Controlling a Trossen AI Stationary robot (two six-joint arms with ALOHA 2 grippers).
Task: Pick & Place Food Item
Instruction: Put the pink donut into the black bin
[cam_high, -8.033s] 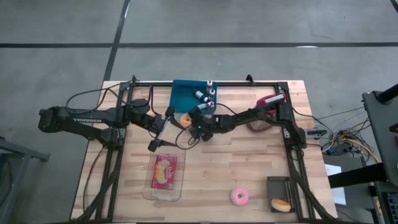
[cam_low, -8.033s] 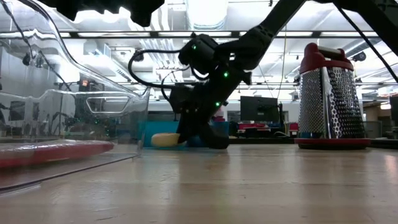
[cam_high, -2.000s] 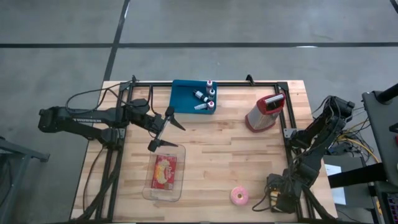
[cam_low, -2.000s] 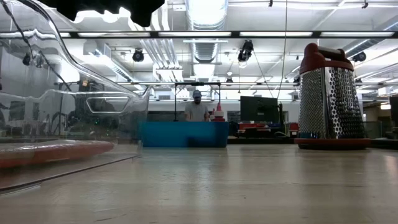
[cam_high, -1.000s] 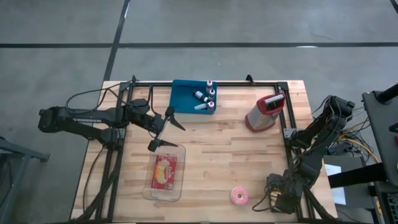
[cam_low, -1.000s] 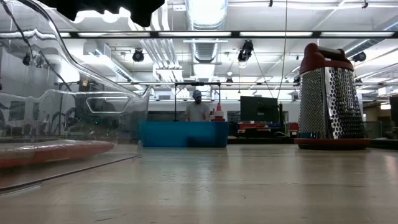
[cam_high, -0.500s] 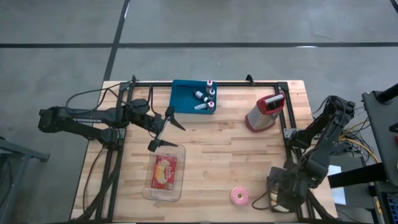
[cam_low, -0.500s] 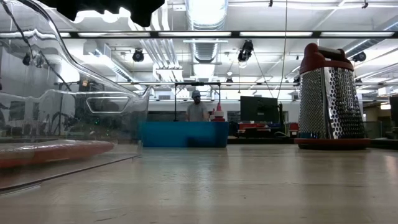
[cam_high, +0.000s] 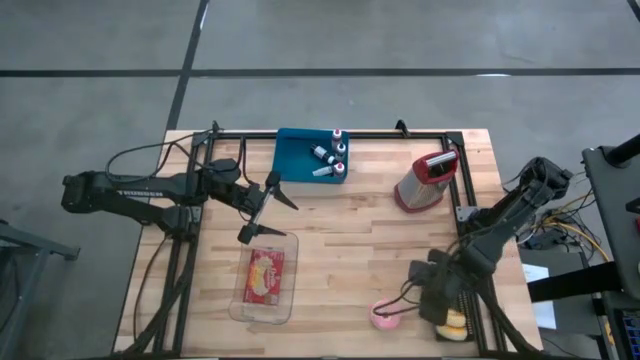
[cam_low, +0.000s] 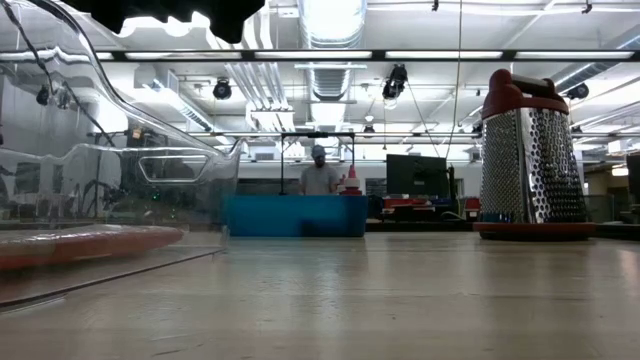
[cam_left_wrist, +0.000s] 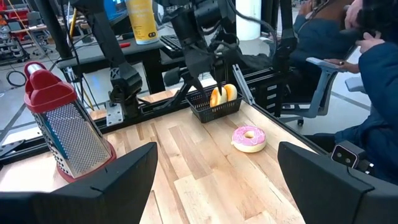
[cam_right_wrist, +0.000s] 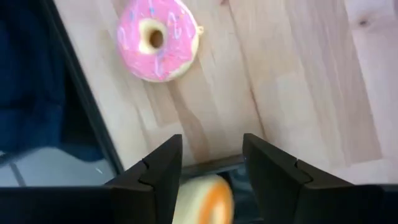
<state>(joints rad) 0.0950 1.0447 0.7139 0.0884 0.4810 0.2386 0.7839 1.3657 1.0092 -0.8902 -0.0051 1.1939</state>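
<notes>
Since a moment ago, the right end effector (cam_high: 440, 300) has drawn back from the black basket (cam_high: 452, 312) toward the table's (cam_high: 360, 240) middle, uncovering the orange bun (cam_high: 455, 322), which lies in the basket near the pink donut (cam_high: 386, 316). Its fingers (cam_right_wrist: 273, 171) stand apart with nothing between them. The left end effector (cam_high: 262, 208) waits wide open and empty beyond the clear container (cam_high: 266, 278).
</notes>
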